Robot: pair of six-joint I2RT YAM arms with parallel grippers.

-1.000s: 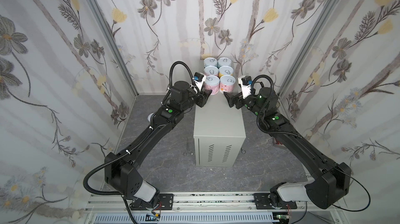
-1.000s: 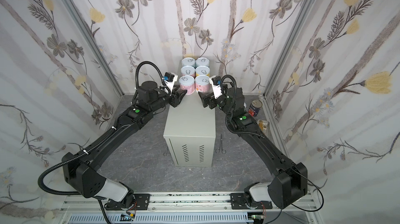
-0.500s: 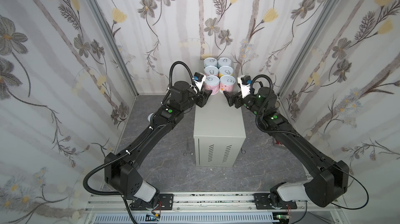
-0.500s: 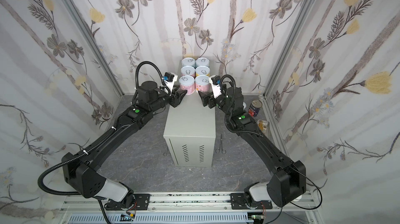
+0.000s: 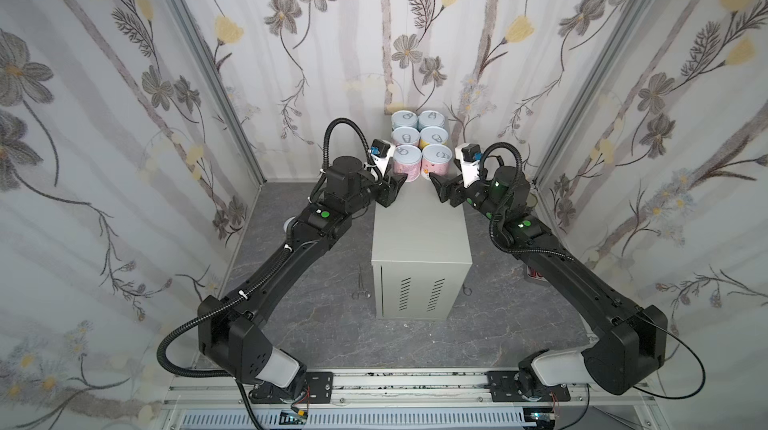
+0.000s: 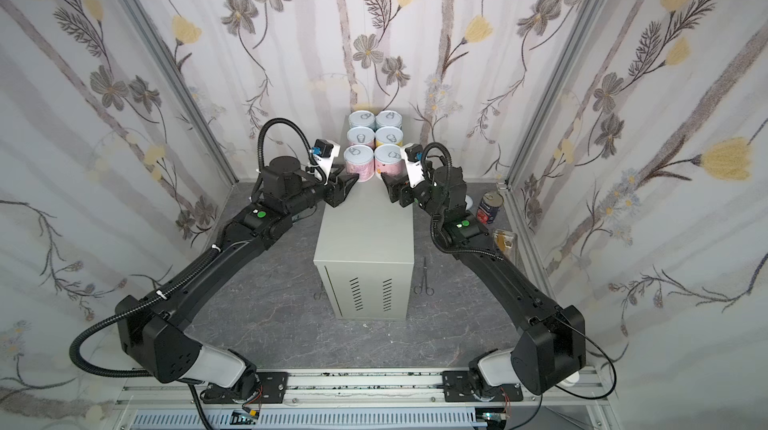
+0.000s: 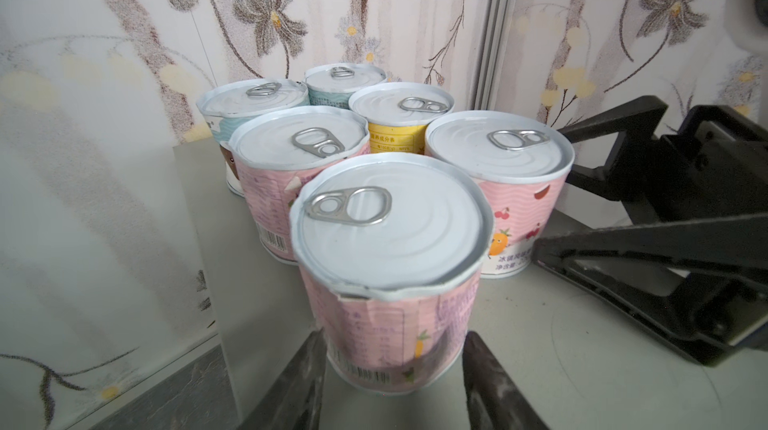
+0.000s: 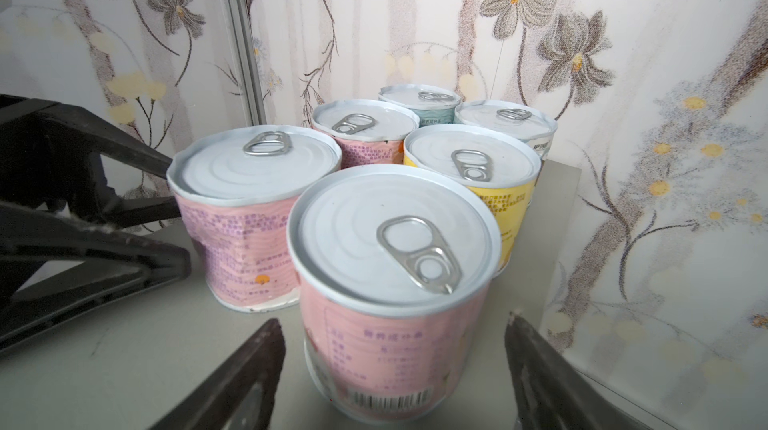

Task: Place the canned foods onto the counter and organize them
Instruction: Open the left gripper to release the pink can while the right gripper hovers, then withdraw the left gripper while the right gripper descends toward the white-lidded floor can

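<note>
The left fingers [image 7: 301, 378] are clamped low on the front-left pink can [image 7: 386, 241]. The right fingers [image 8: 257, 365] stand open astride the front-right pink can [image 8: 390, 249], with a gap on each side. Both cans stand upright as the nearest row of a two-wide block at the surface's [image 5: 419, 232] far edge. The right pair should close evenly and low, so as not to tip the neighbouring can. The opposing fingers crowd each other mid-surface. The dark-blue tomato can [image 6: 491, 207] stands on the floor [image 6: 270, 303] off the right edge, with scissors [image 6: 423, 282] near it.

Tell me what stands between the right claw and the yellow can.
One pink can, seen in the right wrist view: it stands within the open right claw, in front of the yellow can.
</note>
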